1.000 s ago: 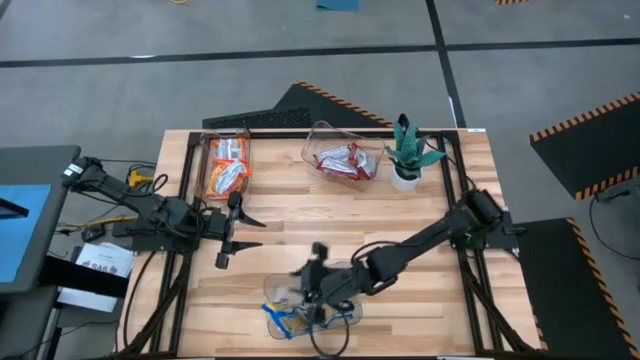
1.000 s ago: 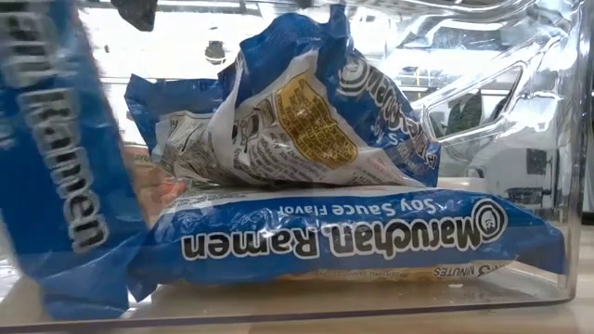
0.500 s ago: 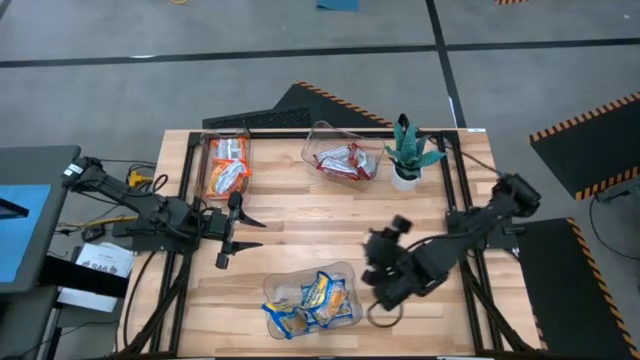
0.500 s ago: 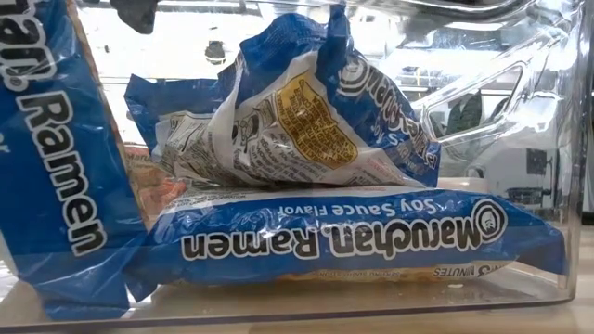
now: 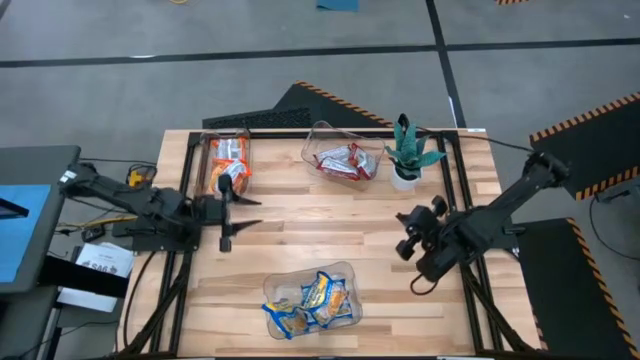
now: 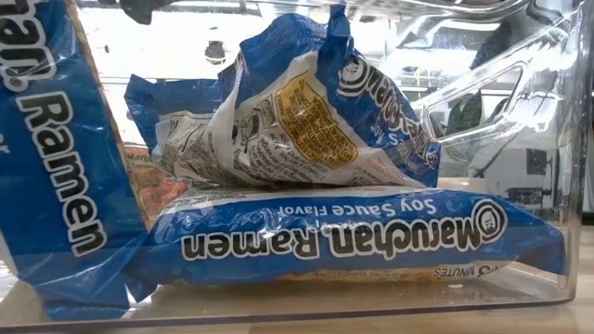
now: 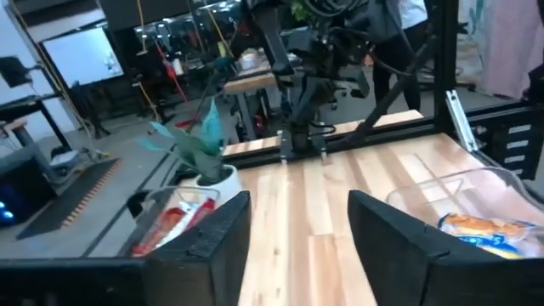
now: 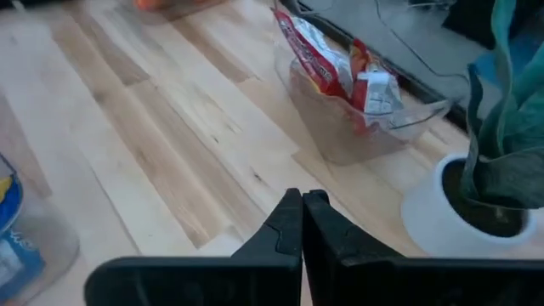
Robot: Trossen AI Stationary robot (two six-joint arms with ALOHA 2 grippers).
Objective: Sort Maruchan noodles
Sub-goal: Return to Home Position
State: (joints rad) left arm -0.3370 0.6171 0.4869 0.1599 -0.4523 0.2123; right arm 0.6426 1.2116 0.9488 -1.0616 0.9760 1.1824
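From above, a pale plank table (image 5: 330,235) on grey floor bears blue noodle packets (image 5: 312,300) in the near clear bin (image 5: 348,272); low down, their glossy film lies crumpled; the left gripper (image 7: 297,234) gapes wide, empty, while the right gripper (image 8: 303,225) is pinched tight, empty, facing red packets (image 8: 336,59) in a curved clear tub (image 8: 399,127).
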